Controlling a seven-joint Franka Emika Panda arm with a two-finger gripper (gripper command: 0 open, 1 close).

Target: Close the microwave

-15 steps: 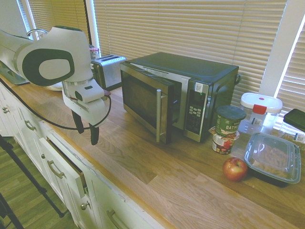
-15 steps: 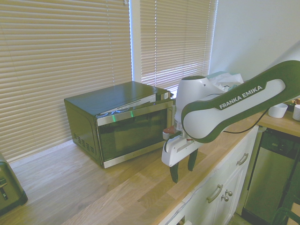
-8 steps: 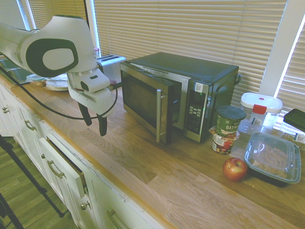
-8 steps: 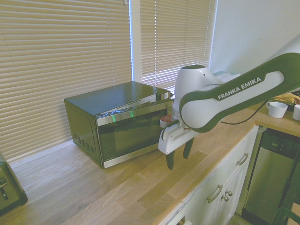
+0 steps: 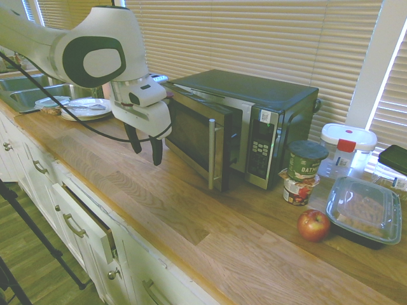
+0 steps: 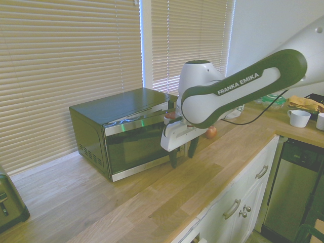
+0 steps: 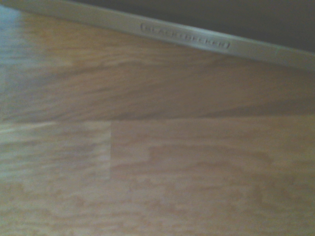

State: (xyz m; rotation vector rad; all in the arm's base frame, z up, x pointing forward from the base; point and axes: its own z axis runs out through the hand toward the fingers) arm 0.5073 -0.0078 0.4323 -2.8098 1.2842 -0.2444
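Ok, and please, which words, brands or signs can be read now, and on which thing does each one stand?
"FRANKA EMIKA": on the arm.
"BLACK+DECKER": on the bottom edge of the microwave door, a little blurred.
"OATM", cut off at the curve: on the green cup.
Too small to read: the marks on the microwave's buttons and the white sticker above them.

A green-lidded cup stands on another cup — a red apple near them — beside a lidded container.
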